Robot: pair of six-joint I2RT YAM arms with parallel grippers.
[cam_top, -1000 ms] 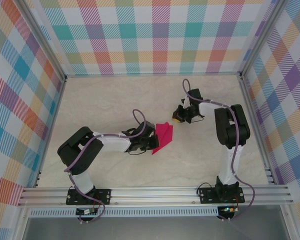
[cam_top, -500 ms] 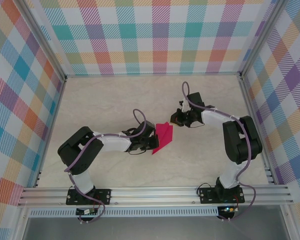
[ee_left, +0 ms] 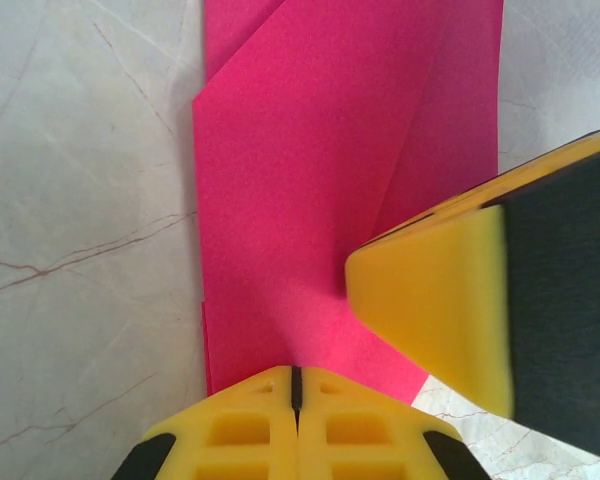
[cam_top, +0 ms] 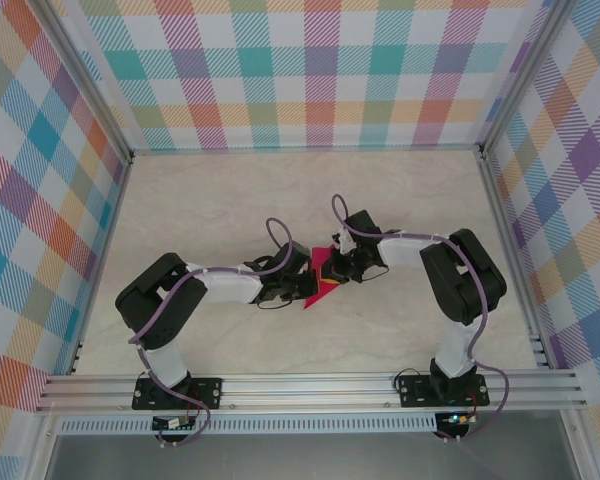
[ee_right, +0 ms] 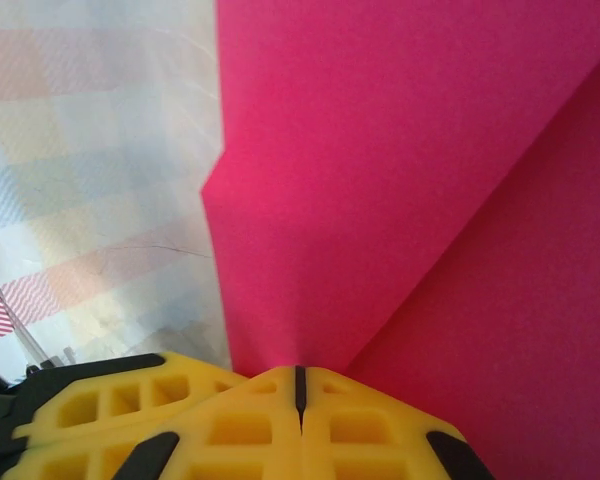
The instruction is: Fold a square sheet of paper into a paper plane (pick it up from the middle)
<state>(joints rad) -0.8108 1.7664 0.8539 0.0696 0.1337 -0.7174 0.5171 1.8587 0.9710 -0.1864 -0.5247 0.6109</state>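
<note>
Left hand (ee_left: 295,395): clenched, both fingers pressed flat together; the tips sit at the near edge of the folded sheet of paper (ee_left: 310,180)
Right hand (ee_right: 300,385): clenched likewise; the tips rest on the pink paper from the opposite side, just beside the left hand
Sheet: lies at the middle of the worktop (ee_left: 80,200), between the two hands; slanted flaps already overlap, but it is not yet a narrow dart
Grip: cannot tell whether either hand nips a layer between its fingers or merely bears down on the paper
Step, as judged: probably pressing or running a crease while the other hand steadies the paper
Risk, sliding: the paper is thin and the marble-look surface seems smooth; a sideways push from one hand could drag the whole sheet rather than sharpen the fold, so the crease would wander off line
Risk, crumpling: closed tips pushed toward each other could buckle the paper between them; a soft hump would spoil the wing edges
Risk, contact: the hands stand very close; a small overshoot could knock one finger against the other and flick the flap open
Risk, tearing: hard downward pressure at a fold corner could split it
</note>
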